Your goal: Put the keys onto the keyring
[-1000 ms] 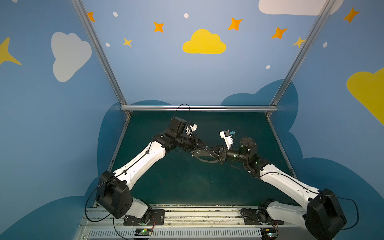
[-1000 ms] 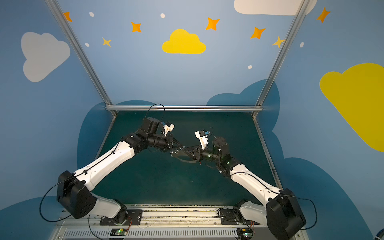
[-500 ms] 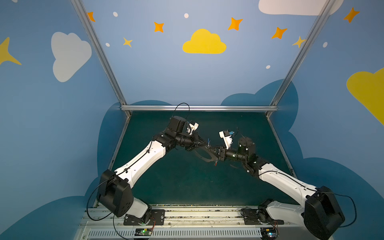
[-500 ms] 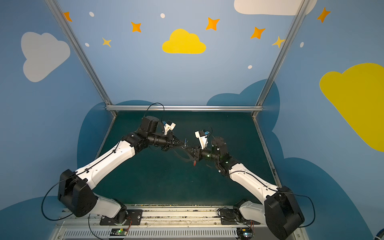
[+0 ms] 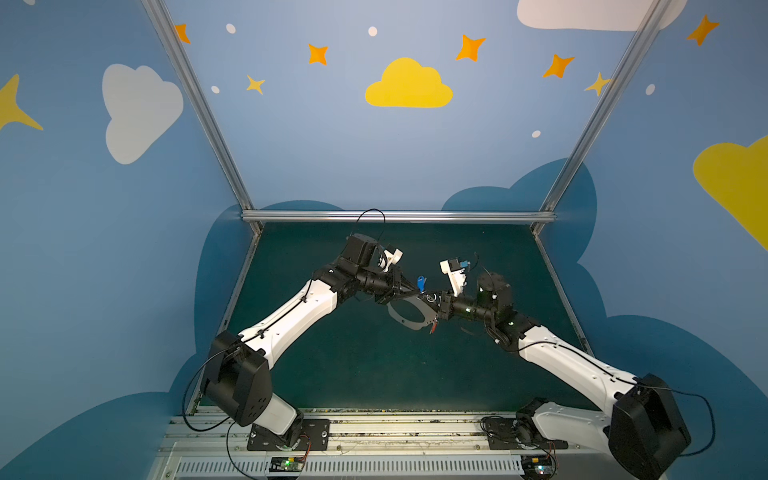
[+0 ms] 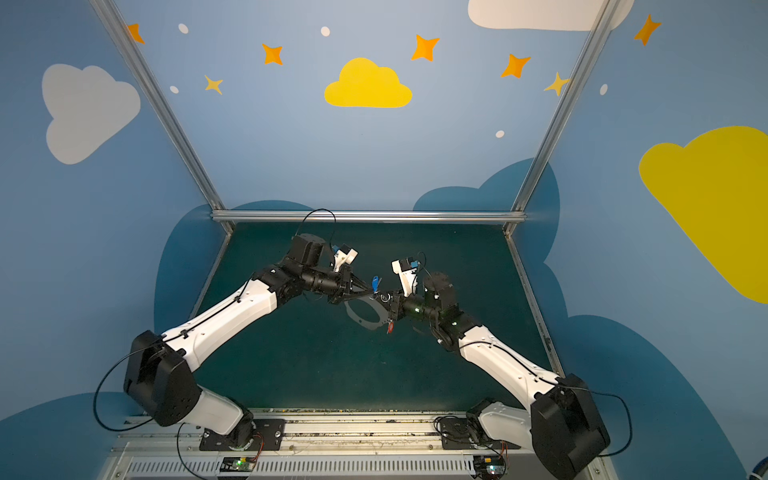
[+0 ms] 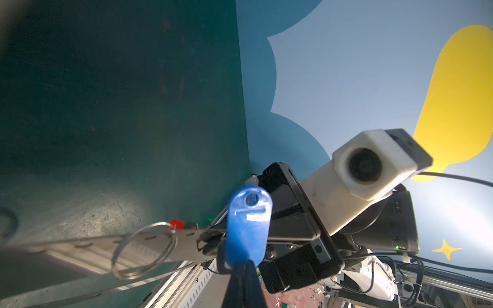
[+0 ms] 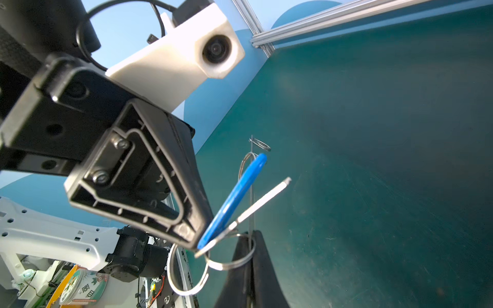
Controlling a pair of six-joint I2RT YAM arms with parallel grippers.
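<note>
Right, in both top views my arms meet over the middle of the green table (image 5: 353, 365). My left gripper (image 5: 414, 287) is pressed together on the blue-tagged key (image 5: 421, 283), with its tag standing upward. My right gripper (image 5: 436, 300) is clamped on the end of the keyring (image 5: 411, 328) nearest it. The keyring hangs clear of the table, its long axis running from my right jaws toward my left arm. The red-tagged key (image 5: 433, 328) dangles just under my right jaws, seemingly hung on already.

From the left wrist, the blue tag rises straight out of my left fingertips (image 7: 236, 285). The keyring's grey band passes right behind it, with a wire ring (image 7: 144, 250) looped on the band beside the tag. Whether tag and band touch, I cannot tell.

From the right wrist, the keyring shows edge-on as a thin line leaving my shut right fingers (image 8: 264, 274). The key's silver blade (image 8: 262, 202) slants across that line, and more wire loops hang by my fingertips.

I judge the left arm, which carries the key, must do the threading while the right holds steady. There is no tray or bin here.
</note>
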